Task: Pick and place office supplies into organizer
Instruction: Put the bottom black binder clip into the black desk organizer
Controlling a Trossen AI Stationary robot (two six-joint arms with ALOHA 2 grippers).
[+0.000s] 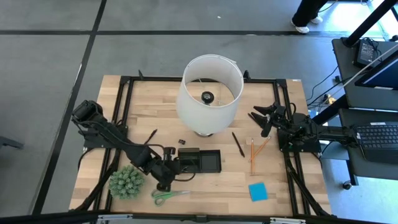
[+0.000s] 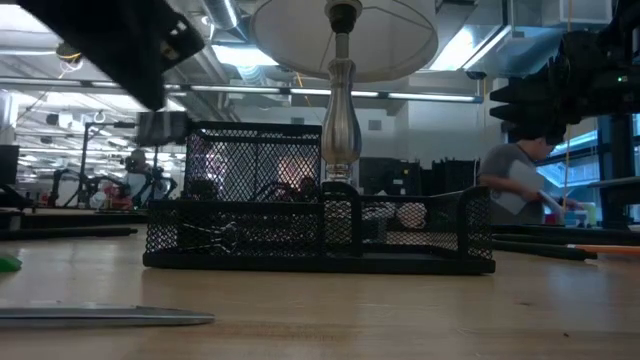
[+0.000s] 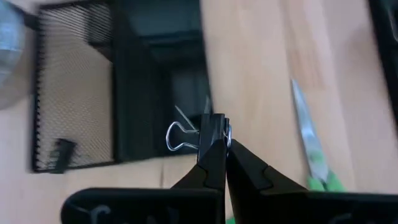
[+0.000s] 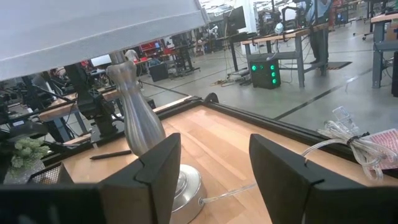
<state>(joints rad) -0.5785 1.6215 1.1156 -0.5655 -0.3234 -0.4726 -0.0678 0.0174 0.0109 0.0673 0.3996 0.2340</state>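
Black mesh forms the organizer [image 1: 208,162], which sits on the wooden table [image 1: 280,199] near the front, just in front of the lamp's white shade [image 1: 209,93]. Over the organizer's left end hangs the left gripper [image 3: 225,144], its fingers clamped together on a black binder clip [image 3: 210,132] whose wire loops stick out to one side; in the left wrist view the clip sits just above the organizer's near rim. Another small dark clip [image 1: 181,142] lies on the table just beyond the organizer's far left corner, and the low view shows a further one [image 2: 215,236] already inside the left compartment. Green-handled scissors [image 1: 169,195] lie flat on the wood near the front edge, on the near side of the left gripper, with a spiky green plant ball [image 1: 127,182] to their left. To the right of the lamp base lie a dark pen [image 1: 238,144] and, further right, an orange pencil [image 1: 252,155]; a blue sticky-note pad [image 1: 258,191] rests nearer the front right. Another dark pen [image 1: 151,136] lies at the left, beyond the left arm. The right gripper [image 4: 211,171] waits at the right side of the table, raised, its fingers standing well apart and holding nothing.
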